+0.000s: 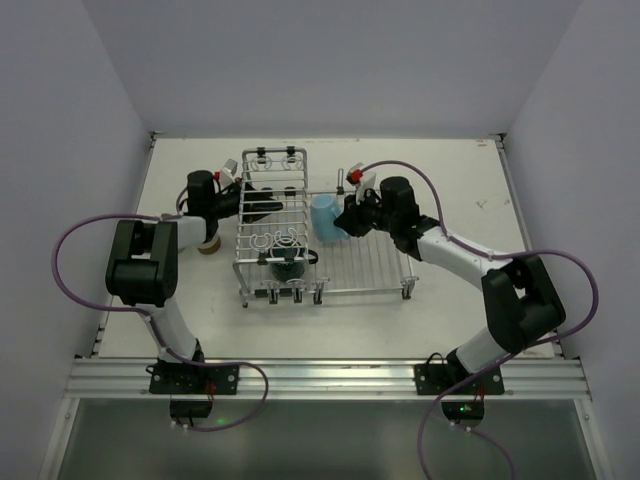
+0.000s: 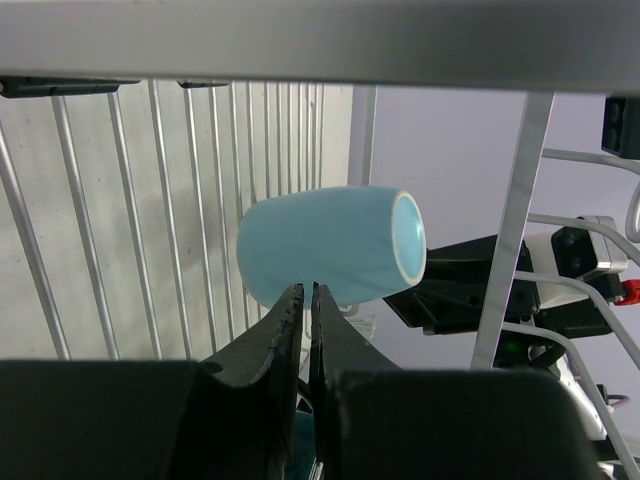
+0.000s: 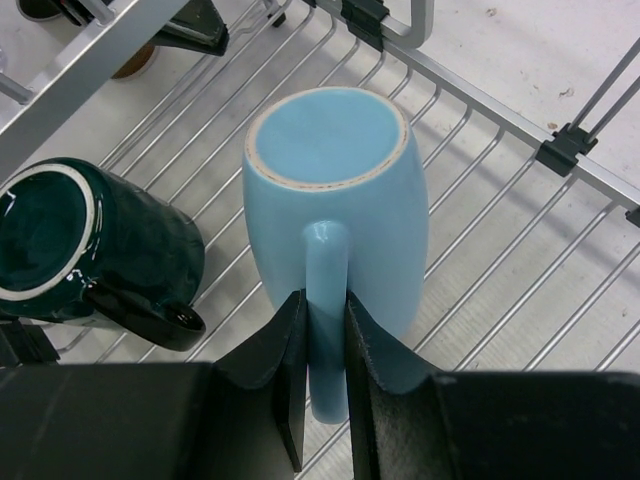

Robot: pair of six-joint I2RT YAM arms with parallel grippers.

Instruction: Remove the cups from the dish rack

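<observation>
The silver wire dish rack [image 1: 372, 291] stands mid-table. My right gripper [image 1: 342, 222] is shut on the handle of the light-blue mug [image 1: 324, 217], which is upside down over the flat grid; in the right wrist view the fingers [image 3: 290, 340] pinch the handle and the mug's [image 3: 335, 190] base faces the camera. My left gripper [image 1: 270, 209] is shut and empty inside the raised section, its tips [image 2: 305, 292] just short of the mug [image 2: 330, 245]. A dark teal cup [image 1: 288, 264] lies on its side in the rack [image 3: 95, 245]. The clear glass and pale green cup are not in view.
A brown cup [image 1: 209, 246] stands on the table left of the rack, partly behind the left arm. The rack's raised frame bars [image 2: 300, 40] cross close above the left gripper. The rack's rim [image 3: 500, 130] runs behind the mug. The enclosure's walls surround the table.
</observation>
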